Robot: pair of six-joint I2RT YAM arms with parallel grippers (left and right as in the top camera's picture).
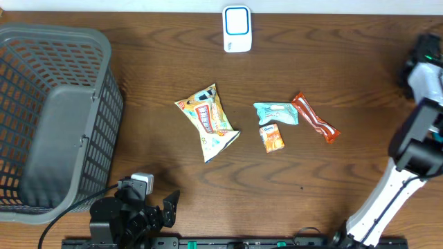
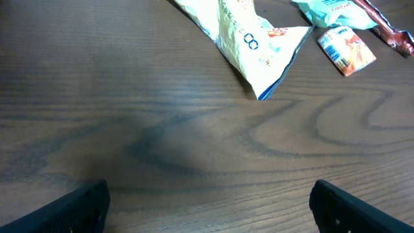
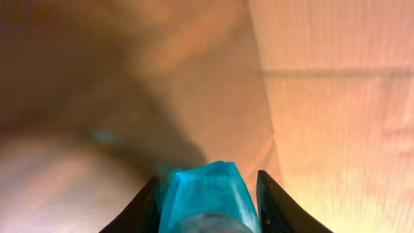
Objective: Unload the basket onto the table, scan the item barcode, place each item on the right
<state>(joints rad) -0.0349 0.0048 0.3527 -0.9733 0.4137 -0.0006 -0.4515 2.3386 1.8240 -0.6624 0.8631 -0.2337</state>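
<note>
Several packaged items lie mid-table: a yellow snack bag (image 1: 208,121), a teal packet (image 1: 275,113), a red bar (image 1: 315,118) and a small orange packet (image 1: 272,137). The left wrist view shows the bag's corner (image 2: 259,48) and the orange packet (image 2: 347,50) far ahead. My left gripper (image 2: 210,191) rests near the front edge (image 1: 168,207), open and empty, well short of the items. My right gripper (image 3: 208,181) is shut on a blue translucent object (image 3: 204,197), raised at the table's right side. No barcode is readable in any view.
A grey mesh basket (image 1: 48,111) fills the left side of the table. A white device with a blue face (image 1: 237,29) stands at the back centre. My right arm (image 1: 415,138) rises along the right edge.
</note>
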